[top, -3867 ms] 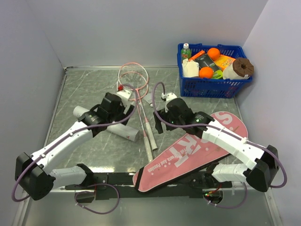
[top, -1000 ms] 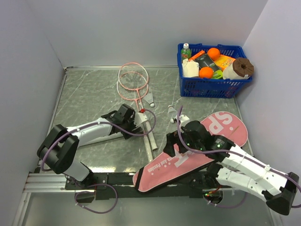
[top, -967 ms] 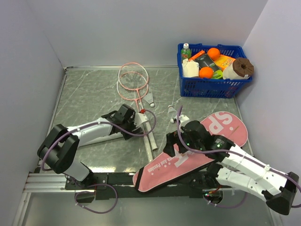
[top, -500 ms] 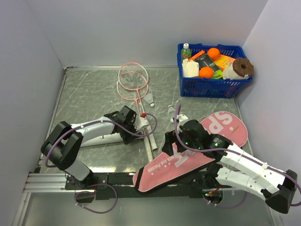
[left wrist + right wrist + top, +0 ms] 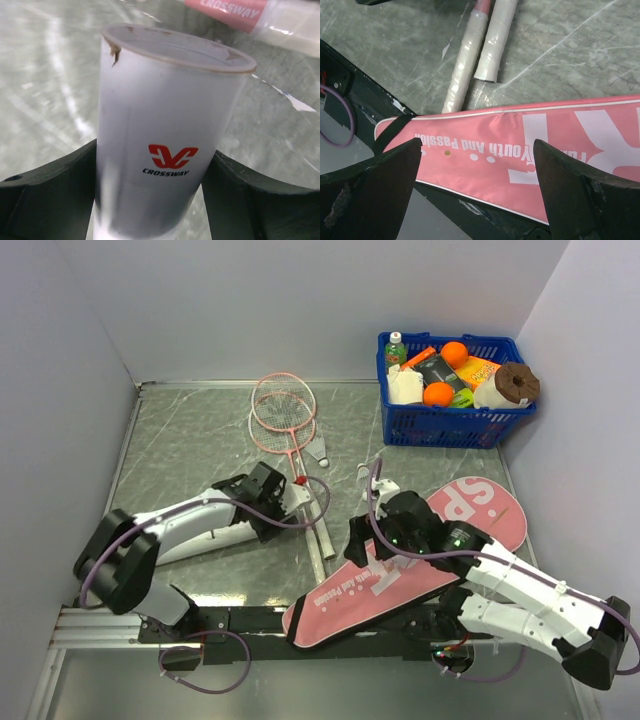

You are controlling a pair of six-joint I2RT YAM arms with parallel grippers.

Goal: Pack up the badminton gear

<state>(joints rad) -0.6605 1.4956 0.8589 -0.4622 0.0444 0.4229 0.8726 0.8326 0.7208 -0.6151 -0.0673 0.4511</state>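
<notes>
Grasping the white tube (image 5: 170,125) near the racket handles (image 5: 485,45), left gripper (image 5: 288,502) sits low over the tabletop (image 5: 190,440). Right gripper (image 5: 477,145), spread wide and empty, hovers above the pink bag (image 5: 570,135).

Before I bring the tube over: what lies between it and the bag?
The two racket handles, side by side, lie between the tube and the bag; the top view shows it.
</notes>
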